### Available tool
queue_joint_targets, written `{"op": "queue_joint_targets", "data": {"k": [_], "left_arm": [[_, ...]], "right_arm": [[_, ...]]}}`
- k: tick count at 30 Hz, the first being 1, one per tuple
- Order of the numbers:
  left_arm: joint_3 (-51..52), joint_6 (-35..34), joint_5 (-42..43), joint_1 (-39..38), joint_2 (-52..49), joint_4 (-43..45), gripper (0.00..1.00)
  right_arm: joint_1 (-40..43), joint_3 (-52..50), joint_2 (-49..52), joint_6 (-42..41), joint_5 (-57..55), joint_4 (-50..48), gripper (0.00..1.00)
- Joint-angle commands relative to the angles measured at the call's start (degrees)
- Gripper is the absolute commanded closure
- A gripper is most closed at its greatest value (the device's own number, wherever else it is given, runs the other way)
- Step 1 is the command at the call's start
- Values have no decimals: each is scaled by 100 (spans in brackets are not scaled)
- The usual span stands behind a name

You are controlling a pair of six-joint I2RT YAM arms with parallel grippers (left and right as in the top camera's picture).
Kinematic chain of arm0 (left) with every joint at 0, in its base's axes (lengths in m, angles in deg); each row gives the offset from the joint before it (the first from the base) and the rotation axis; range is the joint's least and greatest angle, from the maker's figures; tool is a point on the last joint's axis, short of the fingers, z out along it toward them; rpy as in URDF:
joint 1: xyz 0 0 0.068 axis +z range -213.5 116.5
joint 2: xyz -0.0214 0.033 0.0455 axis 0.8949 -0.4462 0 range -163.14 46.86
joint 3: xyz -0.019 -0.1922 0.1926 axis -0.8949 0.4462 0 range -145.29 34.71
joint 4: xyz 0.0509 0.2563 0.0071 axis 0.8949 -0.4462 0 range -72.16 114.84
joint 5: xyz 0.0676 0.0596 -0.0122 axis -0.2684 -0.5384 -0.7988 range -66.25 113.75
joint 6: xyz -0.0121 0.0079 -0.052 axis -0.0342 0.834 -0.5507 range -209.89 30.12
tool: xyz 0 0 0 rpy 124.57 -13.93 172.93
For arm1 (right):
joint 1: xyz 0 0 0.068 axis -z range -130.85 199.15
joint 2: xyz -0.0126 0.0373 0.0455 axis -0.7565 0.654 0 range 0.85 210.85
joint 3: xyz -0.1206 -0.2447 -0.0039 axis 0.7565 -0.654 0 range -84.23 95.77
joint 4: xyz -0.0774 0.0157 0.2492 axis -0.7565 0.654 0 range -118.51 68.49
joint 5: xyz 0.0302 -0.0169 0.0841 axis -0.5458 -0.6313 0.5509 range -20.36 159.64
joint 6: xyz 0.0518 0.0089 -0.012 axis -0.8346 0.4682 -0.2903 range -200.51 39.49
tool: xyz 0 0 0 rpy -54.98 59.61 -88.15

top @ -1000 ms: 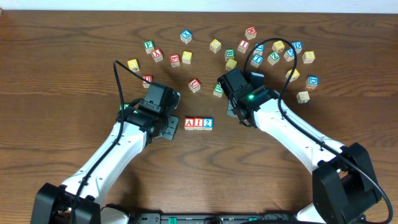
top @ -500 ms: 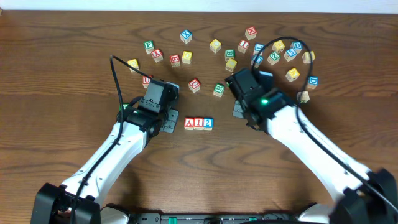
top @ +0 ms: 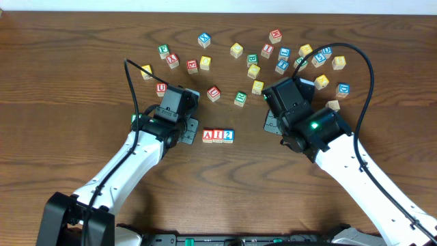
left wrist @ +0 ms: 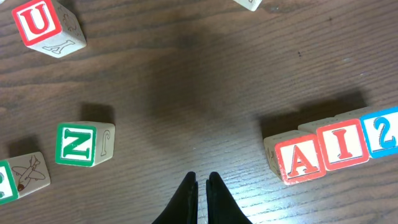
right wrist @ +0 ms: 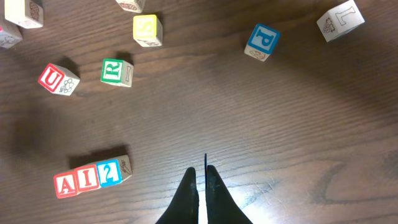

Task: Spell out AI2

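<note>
Touching in line on grained dark worktop (left wrist: 205, 74), wooden red A cube (left wrist: 300, 160), red I cube (left wrist: 340, 144), blue 2 cube (left wrist: 384, 132), tapered black left pincer (left wrist: 202, 180) and right pincer (right wrist: 200, 171) pressed together

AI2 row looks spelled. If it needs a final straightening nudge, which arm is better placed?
Left. The left claw, shut and empty, sits just beside the A cube at the end of the AI2 row. The right claw, also shut, stands farther off beyond the 2 cube.
</note>
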Motion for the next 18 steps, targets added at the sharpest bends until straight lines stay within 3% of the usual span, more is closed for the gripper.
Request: {"op": "queue_joint_targets", "data": {"k": [1, 18], "left_arm": [[11, 79, 11, 2, -52, 66, 93], [11, 339, 273, 2, -730, 922, 92]], "right_arm": [[11, 61, -44, -83, -7, 17, 99], [11, 61, -44, -125, -11, 15, 99]]}}
